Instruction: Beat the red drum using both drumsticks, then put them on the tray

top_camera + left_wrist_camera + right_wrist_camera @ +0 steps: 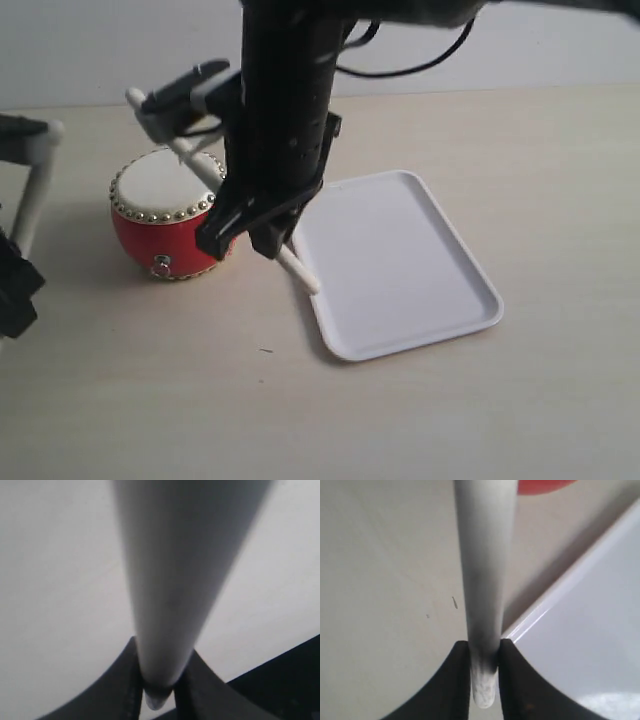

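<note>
Light wood-grain tabletop; plain pale wall behind, possibly grey; soft even light.

Red drum: one.
Cream drumhead: one, on that drum.
Brass studs: one row round the drumhead, too small and too many to count.
Metal ring: one, on the drum's side.
Drumsticks: two, pale, alike.
White tray: one.
Grippers: two, left gripper and right gripper, one drumstick clamped in each.
Arms: two, black.
Worktop: one, light wood-toned.

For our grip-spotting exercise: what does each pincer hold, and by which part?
Left pincer clamps one drumstick near its end; right pincer clamps the other drumstick likewise.
</note>
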You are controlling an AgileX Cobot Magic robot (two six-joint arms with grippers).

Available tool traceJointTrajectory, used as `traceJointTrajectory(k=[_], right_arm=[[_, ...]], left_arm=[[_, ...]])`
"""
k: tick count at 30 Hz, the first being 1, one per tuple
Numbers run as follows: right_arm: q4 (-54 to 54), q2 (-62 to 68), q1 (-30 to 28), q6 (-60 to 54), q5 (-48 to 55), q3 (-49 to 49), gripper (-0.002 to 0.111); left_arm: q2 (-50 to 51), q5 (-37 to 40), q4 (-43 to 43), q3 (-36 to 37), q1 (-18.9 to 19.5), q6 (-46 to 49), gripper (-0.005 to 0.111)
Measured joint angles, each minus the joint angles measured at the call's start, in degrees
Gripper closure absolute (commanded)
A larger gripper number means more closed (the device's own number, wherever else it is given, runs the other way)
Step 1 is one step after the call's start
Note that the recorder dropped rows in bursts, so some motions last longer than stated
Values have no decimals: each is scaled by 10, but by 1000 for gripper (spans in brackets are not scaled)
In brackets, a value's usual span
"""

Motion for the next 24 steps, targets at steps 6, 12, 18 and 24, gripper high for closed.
traceJointTrajectory(k=[6, 12, 18, 24], right_arm=[[-1, 100, 0, 7, 1, -3, 108], [-3, 92, 0, 24, -1, -17, 108], [-4, -17, -7, 26, -3, -22, 108], [1, -84, -87, 44, -3, -24, 108]], left_arm=[[-139, 5, 8, 0, 0, -2, 107], [-181, 12, 12, 0, 0, -4, 107], [-157, 11, 2, 0, 0, -11, 107], [-87, -10, -49, 0, 0, 2, 107]])
